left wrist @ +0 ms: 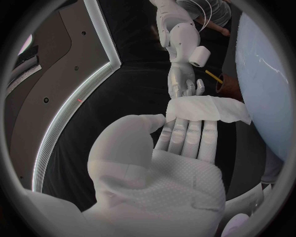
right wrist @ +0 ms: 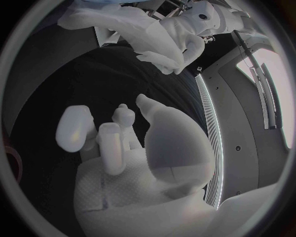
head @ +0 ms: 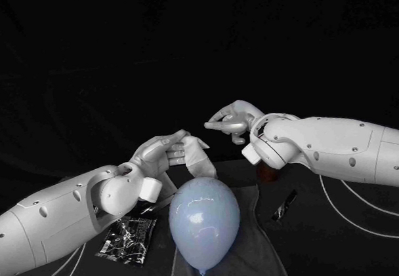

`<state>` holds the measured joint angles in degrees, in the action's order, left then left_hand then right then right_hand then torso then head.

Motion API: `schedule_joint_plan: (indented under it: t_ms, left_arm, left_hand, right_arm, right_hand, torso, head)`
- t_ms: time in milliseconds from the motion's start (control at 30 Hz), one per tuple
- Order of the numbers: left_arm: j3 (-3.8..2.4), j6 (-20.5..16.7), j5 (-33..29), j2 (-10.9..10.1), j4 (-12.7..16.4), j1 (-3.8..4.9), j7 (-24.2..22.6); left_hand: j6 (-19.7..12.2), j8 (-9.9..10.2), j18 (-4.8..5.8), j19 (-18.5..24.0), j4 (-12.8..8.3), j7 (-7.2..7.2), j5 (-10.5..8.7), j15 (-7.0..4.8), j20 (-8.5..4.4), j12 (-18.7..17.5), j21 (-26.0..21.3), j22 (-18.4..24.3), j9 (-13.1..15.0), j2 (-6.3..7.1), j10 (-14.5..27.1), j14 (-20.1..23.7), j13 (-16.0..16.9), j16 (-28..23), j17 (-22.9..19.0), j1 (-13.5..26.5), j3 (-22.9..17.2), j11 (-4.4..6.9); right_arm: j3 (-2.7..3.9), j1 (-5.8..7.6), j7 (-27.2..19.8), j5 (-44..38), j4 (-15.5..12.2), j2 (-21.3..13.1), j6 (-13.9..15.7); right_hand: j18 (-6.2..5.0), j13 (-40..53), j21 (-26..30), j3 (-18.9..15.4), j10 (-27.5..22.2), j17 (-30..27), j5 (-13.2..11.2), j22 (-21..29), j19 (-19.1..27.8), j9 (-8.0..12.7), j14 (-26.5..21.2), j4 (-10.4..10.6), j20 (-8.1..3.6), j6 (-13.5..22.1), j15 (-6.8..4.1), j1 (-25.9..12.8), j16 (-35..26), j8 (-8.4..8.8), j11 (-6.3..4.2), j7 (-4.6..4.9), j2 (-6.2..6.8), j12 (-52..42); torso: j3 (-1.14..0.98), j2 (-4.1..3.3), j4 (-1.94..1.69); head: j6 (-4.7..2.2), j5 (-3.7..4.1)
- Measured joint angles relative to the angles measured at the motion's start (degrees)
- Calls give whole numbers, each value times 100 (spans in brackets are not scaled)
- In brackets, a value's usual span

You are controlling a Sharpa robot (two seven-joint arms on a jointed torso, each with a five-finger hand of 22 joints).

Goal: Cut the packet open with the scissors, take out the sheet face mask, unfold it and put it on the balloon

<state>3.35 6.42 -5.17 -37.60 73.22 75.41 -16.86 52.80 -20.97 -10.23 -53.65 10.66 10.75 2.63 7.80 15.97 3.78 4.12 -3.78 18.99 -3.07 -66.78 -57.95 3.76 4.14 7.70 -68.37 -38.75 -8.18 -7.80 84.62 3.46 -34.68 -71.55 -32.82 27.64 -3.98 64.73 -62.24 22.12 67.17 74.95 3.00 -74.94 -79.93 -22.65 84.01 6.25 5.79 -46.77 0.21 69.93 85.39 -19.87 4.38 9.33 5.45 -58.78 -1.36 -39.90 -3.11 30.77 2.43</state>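
The mask [head: 197, 159] is out of the packet [head: 129, 240]; the left robot hand [head: 163, 151] holds it, folded, above the balloon [head: 205, 220]. The right robot hand [head: 234, 123] is curled, empty. Unfolding and placing remain.

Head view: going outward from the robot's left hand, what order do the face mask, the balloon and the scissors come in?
1. The face mask: hangs from the left hand itself.
2. The balloon: just below that hand, in the middle of the table.
3. The scissors: past the balloon, on the right arm's side.
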Motion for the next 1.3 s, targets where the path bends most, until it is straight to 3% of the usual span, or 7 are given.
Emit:
schedule_joint_plan:
  t_ms: [233,367,500,733,833,967,1300]
  left_arm:
    - [-1,-156,-42,-5,-6,0,-14]
    - [-1,-334,-74,-6,-19,0,-16]
    - [-1,-472,-93,-11,-33,-1,-16]
    - [-1,-648,-118,-9,-43,0,-3]
    - [-1,-687,-118,-6,-40,0,7]
    - [0,-697,-109,-7,-32,0,21]
    - [0,-695,-25,-9,-13,-1,54]
  left_hand:
    - [0,0,2,0,17,0,0,0,0,0,0,0,0,0,0,0,0,0,0,0,-17,0]
    - [0,0,3,0,-38,0,-2,0,0,0,0,0,0,0,0,0,0,0,0,0,-72,0]
    - [0,0,3,0,-94,0,-14,0,0,0,0,0,-1,6,1,0,0,0,-1,6,-128,-1]
    - [0,0,5,0,-213,0,2,0,0,0,0,0,4,39,1,0,0,0,5,39,-246,-1]
    - [0,0,6,0,-229,0,2,0,0,0,0,0,10,72,1,0,0,0,5,6,-262,-1]
    - [0,-29,6,0,-269,0,1,0,0,0,0,0,19,117,-10,0,0,0,5,-24,-302,10]
    - [21,-52,8,-21,-298,-21,1,-20,-21,0,0,0,28,153,-19,-21,0,0,11,-60,-331,19]
  right_arm:
    - [-4,-26,-95,-135,-211,-255,347]
    - [6,-40,-383,-303,-645,-537,638]
    - [12,-59,-667,-604,-1064,-757,803]
    - [15,-164,-1092,-1562,-1647,-916,974]
    - [16,-237,-1144,-2009,-1745,-900,984]
    - [15,-342,-1079,-2574,-1787,-800,980]
    - [13,-414,-573,-3420,-1621,-486,1241]
  right_hand:
    - [4,421,-549,137,539,0,0,3,-237,20,-10,-137,-15,-297,-38,320,165,-51,-78,-111,-113,-687]
    - [4,918,-1143,249,1096,0,66,3,-378,53,1,-248,-78,-529,-125,440,348,-97,-165,-196,-110,-1432]
    - [94,1024,-1454,286,1383,-1,68,3,-399,74,1,-289,-100,-646,-126,449,419,-97,-213,-257,-100,-1820]
    - [96,1034,-1759,327,1546,-5,98,0,-404,139,2,-372,-104,-687,-167,507,438,-67,-212,-257,-39,-2088]
    - [96,1034,-1794,343,1570,-5,73,-1,-417,169,2,-389,-118,-687,-167,463,438,-7,-210,-257,6,-2097]
    - [96,1033,-1671,338,1516,-4,30,-1,-418,268,2,-458,-119,-590,-167,447,438,179,-154,-161,159,-2026]
    - [97,1027,-1659,358,1481,0,31,0,-394,405,0,-484,-95,-469,-82,358,436,421,-68,-42,248,-2014]
  torso:
    - [3,-3,0]
    - [4,-3,1]
    - [1,-1,5]
    - [-6,5,10]
    - [-4,6,9]
    - [-3,3,4]
    - [7,-6,-5]
  head:
    - [19,-26]
    - [36,-54]
    - [52,-75]
    - [57,-102]
    - [58,-103]
    - [45,-106]
    - [58,-90]
